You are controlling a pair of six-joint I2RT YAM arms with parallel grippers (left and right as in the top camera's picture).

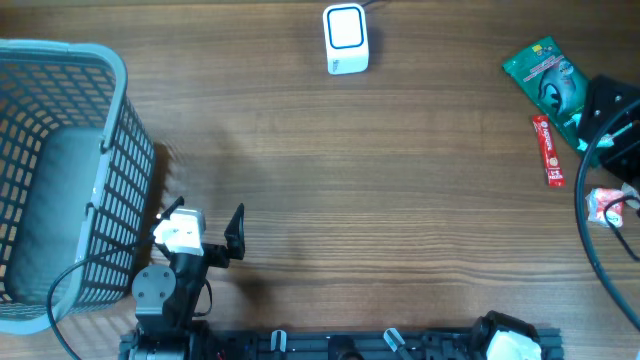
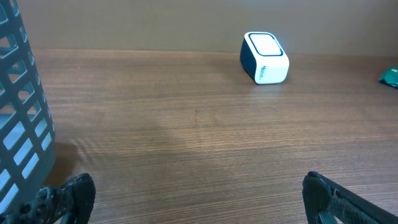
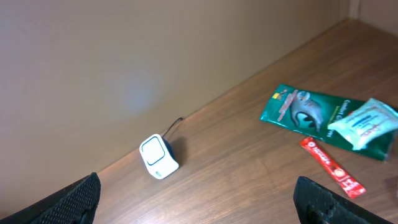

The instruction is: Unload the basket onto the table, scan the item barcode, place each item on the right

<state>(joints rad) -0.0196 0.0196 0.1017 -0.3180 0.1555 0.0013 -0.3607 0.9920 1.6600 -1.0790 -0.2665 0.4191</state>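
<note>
The white barcode scanner (image 1: 346, 39) with a dark-rimmed window stands at the back middle of the wooden table; it also shows as the scanner (image 2: 265, 57) and the scanner (image 3: 158, 157). The items lie at the right: a green packet (image 1: 544, 70), a red stick pack (image 1: 547, 150) and a small white packet (image 1: 603, 205). In the right wrist view a white pouch (image 3: 365, 123) rests on the green packet (image 3: 305, 109), beside the red stick (image 3: 333, 167). My left gripper (image 2: 199, 196) hovers open and empty by the basket. My right gripper (image 3: 199, 199) hangs open and empty, high above the table.
A grey-blue plastic basket (image 1: 112, 120) fills the left side, its mesh wall (image 2: 22, 124) close to my left fingers. The right arm (image 1: 612, 120) and its black cable (image 1: 590, 240) hang over the items at the right edge.
</note>
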